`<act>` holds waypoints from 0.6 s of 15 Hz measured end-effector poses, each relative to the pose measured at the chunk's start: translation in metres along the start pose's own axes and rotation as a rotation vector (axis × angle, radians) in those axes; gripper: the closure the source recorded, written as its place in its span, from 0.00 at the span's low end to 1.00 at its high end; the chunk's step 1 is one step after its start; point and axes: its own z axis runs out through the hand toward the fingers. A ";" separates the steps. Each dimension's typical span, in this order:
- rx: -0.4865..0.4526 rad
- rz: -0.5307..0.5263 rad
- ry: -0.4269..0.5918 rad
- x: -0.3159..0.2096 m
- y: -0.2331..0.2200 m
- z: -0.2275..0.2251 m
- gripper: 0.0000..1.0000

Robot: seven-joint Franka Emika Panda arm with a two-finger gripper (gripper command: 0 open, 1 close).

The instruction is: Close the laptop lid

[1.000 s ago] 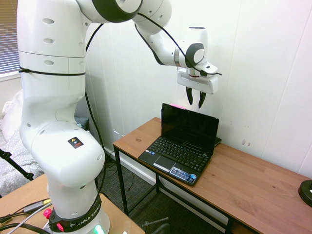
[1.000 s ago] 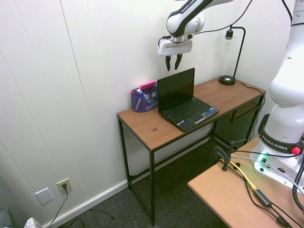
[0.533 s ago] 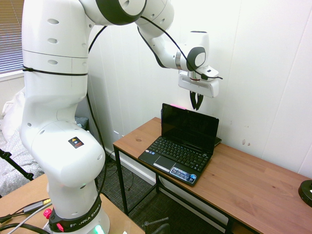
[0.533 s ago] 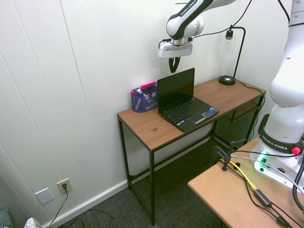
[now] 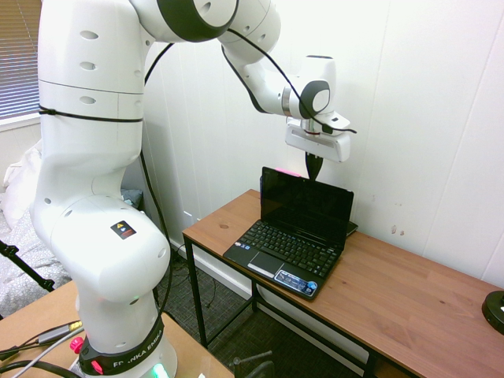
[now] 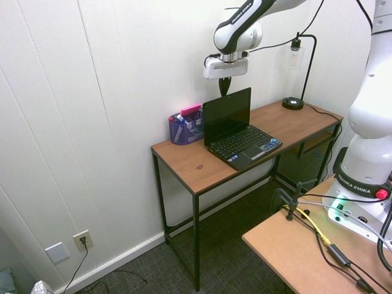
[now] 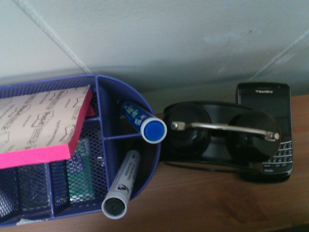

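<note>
A small black netbook sits on the wooden desk [image 5: 409, 299] with its keyboard [image 5: 290, 242] facing the room. The laptop lid [image 5: 307, 206] [image 6: 227, 110] stands upright and open, its dark glossy screen showing. My gripper [image 5: 313, 175] [image 6: 225, 92] hangs just above the lid's top edge, near its middle, pointing down. Its two black fingers are shut together with nothing between them. The wrist view looks down behind the lid and does not show the lid itself.
Behind the netbook stand a blue mesh organiser [image 7: 58, 159] [image 6: 184, 127] with markers and a pink-edged notepad [image 7: 38, 128], dark sunglasses [image 7: 222, 133] and a black phone [image 7: 270, 125]. A desk lamp [image 6: 297, 67] stands at the desk's far end. The wall is close behind.
The fingers went from open to shut. The gripper sank a little, coming closer to the lid's top edge.
</note>
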 end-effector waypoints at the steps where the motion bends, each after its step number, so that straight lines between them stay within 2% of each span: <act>1: -0.006 0.001 -0.005 -0.003 0.003 0.002 1.00; 9: -0.034 0.012 -0.027 -0.032 0.044 -0.001 1.00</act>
